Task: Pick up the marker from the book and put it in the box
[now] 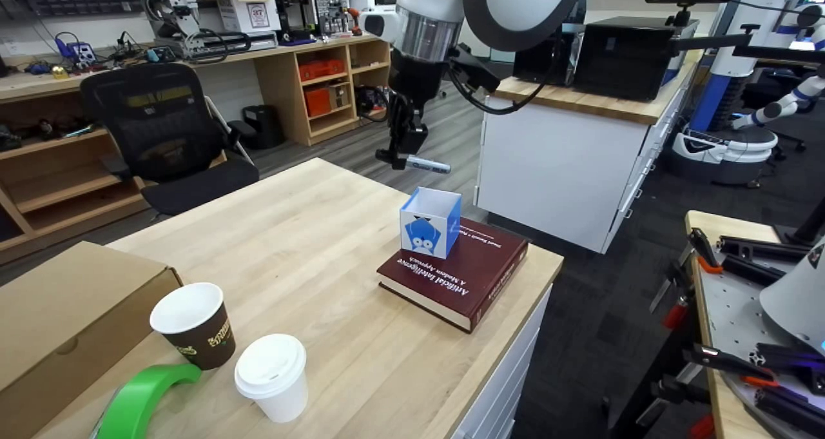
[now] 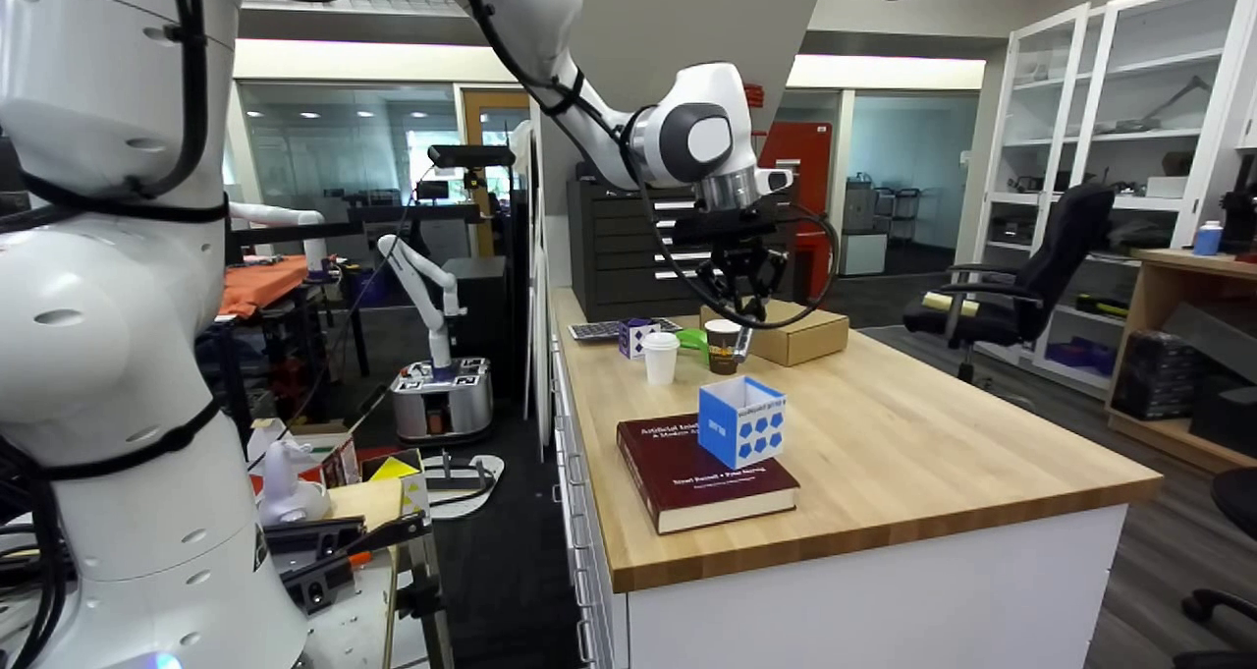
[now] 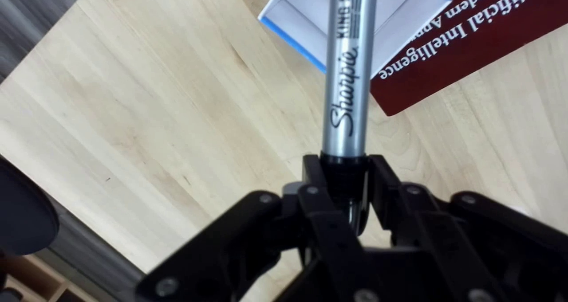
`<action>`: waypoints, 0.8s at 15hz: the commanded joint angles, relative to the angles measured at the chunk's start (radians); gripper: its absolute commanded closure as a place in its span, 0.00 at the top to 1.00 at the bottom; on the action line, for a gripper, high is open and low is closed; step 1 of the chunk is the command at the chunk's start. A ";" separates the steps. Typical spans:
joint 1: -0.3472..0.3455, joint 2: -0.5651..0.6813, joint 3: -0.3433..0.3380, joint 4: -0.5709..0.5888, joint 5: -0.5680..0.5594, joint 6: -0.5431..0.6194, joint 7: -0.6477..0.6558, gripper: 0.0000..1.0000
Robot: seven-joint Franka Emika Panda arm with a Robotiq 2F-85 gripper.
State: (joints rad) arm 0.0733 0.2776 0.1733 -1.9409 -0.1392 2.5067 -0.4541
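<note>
The silver Sharpie marker (image 1: 428, 164) is held in the air above the table and shows lengthwise in the wrist view (image 3: 347, 71). My gripper (image 3: 345, 173) is shut on the marker's black end, with a fingertip on each side. The gripper also shows in both exterior views (image 1: 398, 160) (image 2: 751, 307). The small blue-and-white box (image 1: 422, 233) stands upright with its open top up on the maroon book (image 1: 480, 278). In the wrist view the marker's far part overlaps the box opening (image 3: 301, 16). The marker's far tip is cut off by the frame edge there.
A brown cardboard box (image 1: 71, 316), a dark paper cup (image 1: 209, 339), a white lidded cup (image 1: 274, 381) and a green curved object (image 1: 138, 403) stand on the same wooden table (image 1: 296, 265). A small purple box (image 2: 636, 338) shows near the cups. A black chair (image 1: 161, 129) stands beside the table.
</note>
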 commanded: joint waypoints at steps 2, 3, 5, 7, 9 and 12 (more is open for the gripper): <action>-0.037 -0.050 0.008 -0.129 0.071 0.174 -0.029 0.07; -0.042 -0.051 0.011 -0.146 0.082 0.205 -0.031 0.07; -0.053 -0.061 0.017 -0.184 0.105 0.271 -0.035 0.07; -0.069 -0.071 0.027 -0.220 0.136 0.340 -0.044 0.07; -0.089 -0.075 0.041 -0.251 0.167 0.405 -0.056 0.07; -0.124 -0.079 0.075 -0.292 0.258 0.490 -0.111 0.07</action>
State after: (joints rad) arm 0.0047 0.2541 0.1965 -2.1473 0.0348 2.9158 -0.4975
